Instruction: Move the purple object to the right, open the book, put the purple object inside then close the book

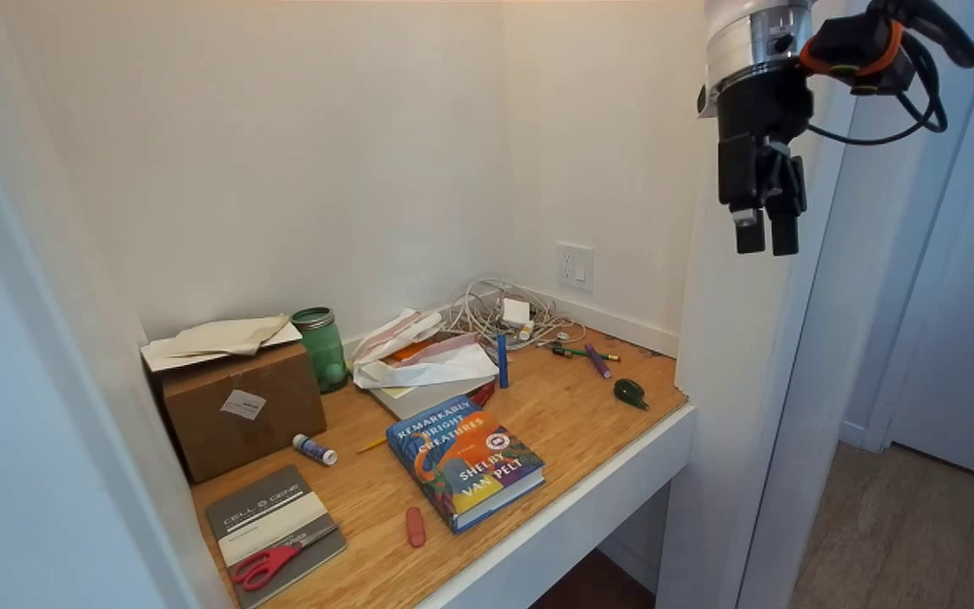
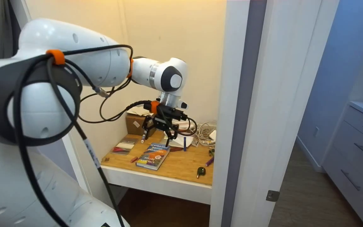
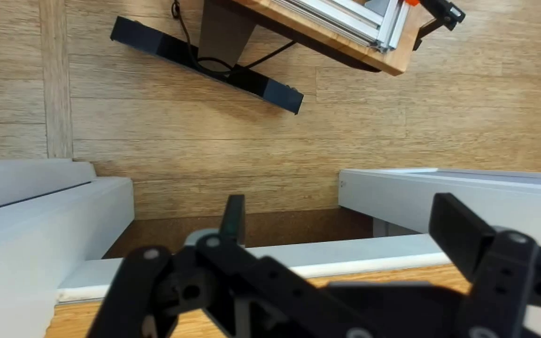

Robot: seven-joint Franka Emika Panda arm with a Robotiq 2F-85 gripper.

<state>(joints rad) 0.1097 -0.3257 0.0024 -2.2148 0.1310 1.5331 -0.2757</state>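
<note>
1. Well, my pincer point(image 3: 338, 211) hangs high above the desk point(image 1: 571, 419), its fingers spread wide apart; the wrist view cuts off its lower part.
2. That desk has a wooden top and a white front, fitted between pale walls.
3. Toward its front lies the book point(image 1: 466, 465), closed and cover up; I read "Remarkably Bright Creatures" and "Shelby Van Pelt", but the round sticker's print is too small for me.
4. Near it are a red piece point(image 1: 415, 527), hard for me to identify, and a notebook point(image 1: 271, 526) reading "Cell Gene", partly covered by red scissors point(image 1: 284, 551).
5. Well apart from the book lies the purple marker point(image 1: 598, 361), close to a pencil point(image 1: 576, 351); whether they touch I cannot tell. In an exterior view, the post point(image 2: 230, 126) hides the marker's end.
6. Farther back, a blue marker point(image 1: 502, 360) stands upright by a white wrap point(image 1: 436, 368) that partly hides a grey slab point(image 1: 419, 399).
7. Against the wall, a box point(image 1: 242, 430) carries papers point(image 1: 229, 340) and a label I cannot read; beside it, a green jar point(image 1: 324, 351) holds something round and indistinct.
8. Cables point(image 1: 487, 315) heap in the corner, below an outlet point(image 1: 575, 266).
9. Beyond the post, drawers point(image 2: 354, 135) stand over a plank floor point(image 2: 301, 195).
</note>
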